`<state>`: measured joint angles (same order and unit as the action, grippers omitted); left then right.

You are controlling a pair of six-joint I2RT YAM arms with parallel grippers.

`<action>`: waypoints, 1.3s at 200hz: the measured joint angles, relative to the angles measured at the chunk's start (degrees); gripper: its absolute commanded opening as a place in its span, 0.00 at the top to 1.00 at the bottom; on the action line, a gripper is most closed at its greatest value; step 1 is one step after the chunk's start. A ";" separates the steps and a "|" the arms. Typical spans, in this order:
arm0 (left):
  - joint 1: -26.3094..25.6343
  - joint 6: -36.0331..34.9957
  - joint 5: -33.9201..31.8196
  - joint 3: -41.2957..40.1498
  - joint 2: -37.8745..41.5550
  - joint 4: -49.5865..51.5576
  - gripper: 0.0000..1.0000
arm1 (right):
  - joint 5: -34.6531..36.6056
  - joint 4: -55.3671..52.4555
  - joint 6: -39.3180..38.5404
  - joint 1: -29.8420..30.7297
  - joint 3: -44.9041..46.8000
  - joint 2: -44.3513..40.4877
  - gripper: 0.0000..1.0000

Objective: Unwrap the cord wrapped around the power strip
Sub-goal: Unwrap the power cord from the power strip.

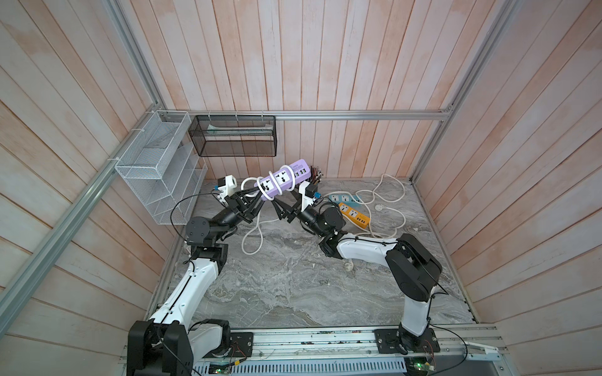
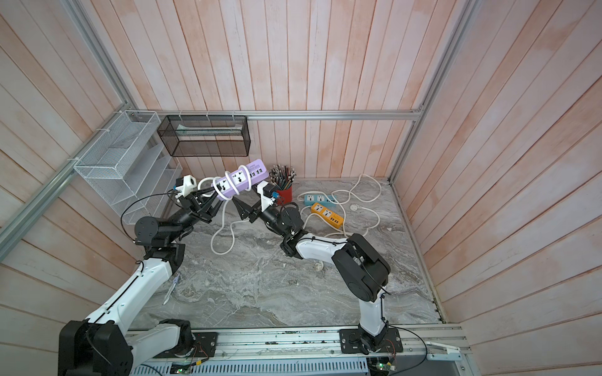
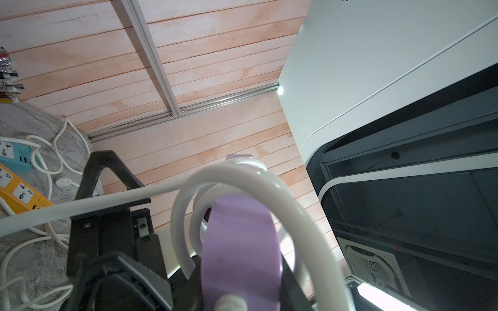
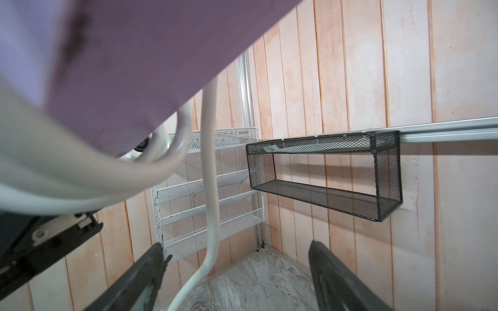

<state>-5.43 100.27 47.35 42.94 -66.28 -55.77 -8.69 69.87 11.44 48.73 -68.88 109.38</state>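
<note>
**Power strip unwrap: mid-job, right arm lining up for the cord**

In both top views the left gripper (image 1: 258,192) is clamped on the cord end of the purple power strip (image 1: 282,177) and holds it tilted in the air above the marble table (image 1: 293,286), up near the back wall. The white cord (image 1: 271,188) goes at least two turns round the body. Its loose tail hangs down to a loop on the table. The right gripper (image 1: 285,204) sits just under the strip with its jaws apart and nothing in them. The blue strip (image 2: 317,198) and the orange strip (image 2: 327,217) lie well off to the side, not involved.

Left wrist view: the purple strip (image 3: 239,242) runs away from the camera with cord coils (image 3: 242,175) ringing it loosely, with gaps between coil and plastic. Looks slack enough to slide, I reckon.

Right wrist view: the strip's underside (image 4: 134,67) fills the upper part. The hanging cord (image 4: 210,175) drops between the two wide-spread fingers (image 4: 147,274), closer to one of them, and isn't pinched.

So I'd say the unwinding is partway. Next move: the right jaws need to close on that hanging cord and carry it round the strip's free end, without yanking the strip out of the left grip.
</note>
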 measured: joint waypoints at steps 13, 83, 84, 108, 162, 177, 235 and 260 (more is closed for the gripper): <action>-0.26 -0.02 -0.15 -0.02 -0.46 -0.52 1.00 | 0.00 0.22 0.61 0.13 -0.61 0.35 0.24; -0.63 0.22 -2.54 -1.05 -1.53 -3.87 1.00 | -0.22 0.13 2.34 0.81 -4.17 2.89 0.53; -0.63 0.22 -2.60 -1.07 -1.53 -3.91 1.00 | -0.20 0.11 2.47 0.81 -4.24 2.97 0.53; -0.74 0.70 -3.04 -1.62 -1.53 -4.90 1.00 | -0.20 -0.02 2.86 0.81 -5.09 4.02 0.63; -1.57 1.92 -2.84 -3.06 -1.46 -6.67 1.00 | 0.42 -0.11 3.80 0.79 -5.44 4.52 0.92; -1.62 1.99 -2.86 -3.41 -1.42 -6.95 1.00 | 1.14 -0.15 4.11 0.79 -5.42 4.52 0.95; -1.60 2.03 -2.34 -3.54 -1.42 -6.23 1.00 | 2.40 0.96 4.39 -0.98 2.73 0.24 1.00; -1.60 1.95 -1.20 -3.54 -1.42 -5.35 1.00 | 2.10 1.03 4.81 -3.30 7.98 -3.72 1.00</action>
<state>-7.03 102.21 46.15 39.40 -67.70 -61.12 -6.59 70.89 16.25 45.43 -60.90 105.67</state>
